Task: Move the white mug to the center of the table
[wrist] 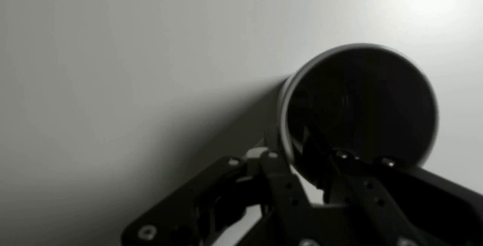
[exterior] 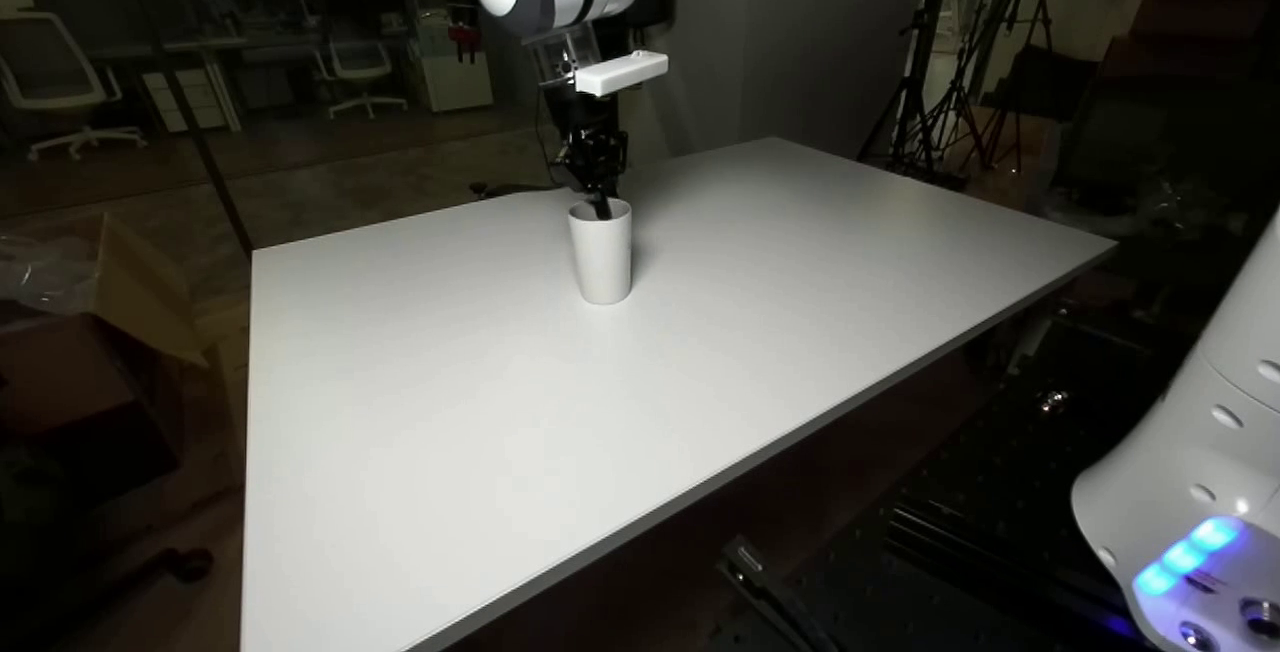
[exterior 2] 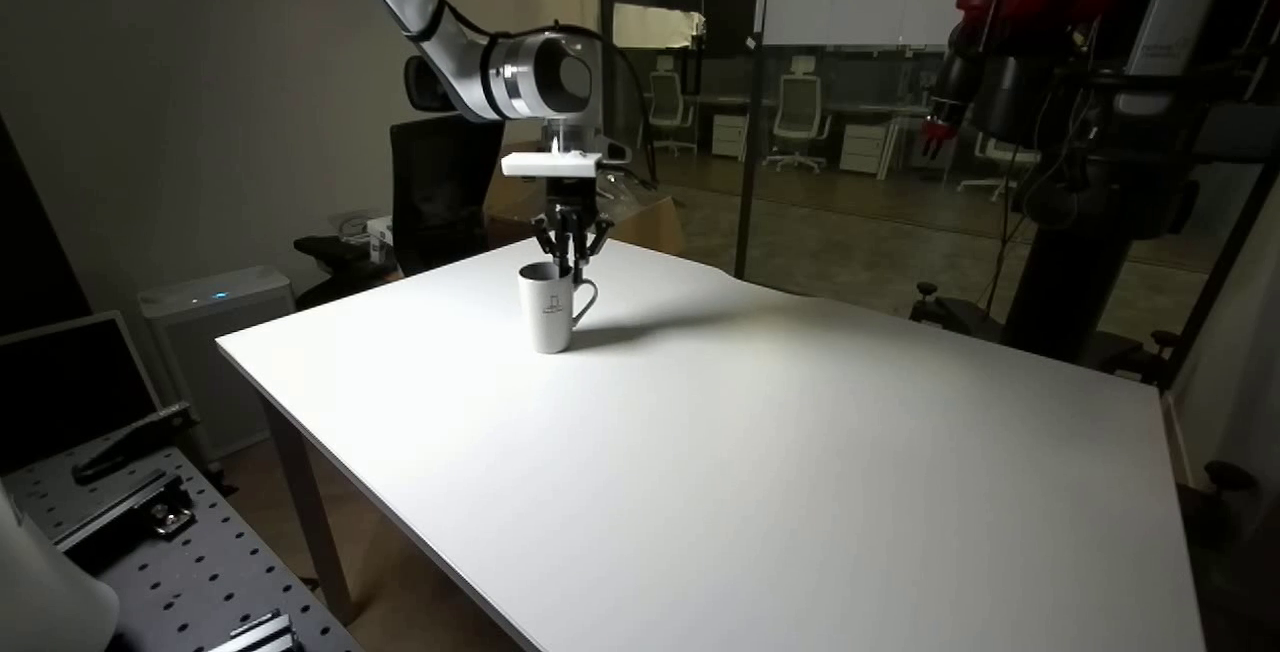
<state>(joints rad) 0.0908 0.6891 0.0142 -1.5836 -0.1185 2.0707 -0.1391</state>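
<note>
In an exterior view, dimly lit office chairs stand far left on a brownish floor, a white drawer cabinet between them; a grey wall rises to their right, and black tripods stand far right.

I reach out with the white, rounded, jointed arm, its black two-fingered gripper pointing straight down, slim fingers narrowly parted.

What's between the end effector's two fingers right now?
Part of the mug's rim: in the wrist view, one finger reaches inside the mug, the other stands outside. They don't appear closed on it.
</note>
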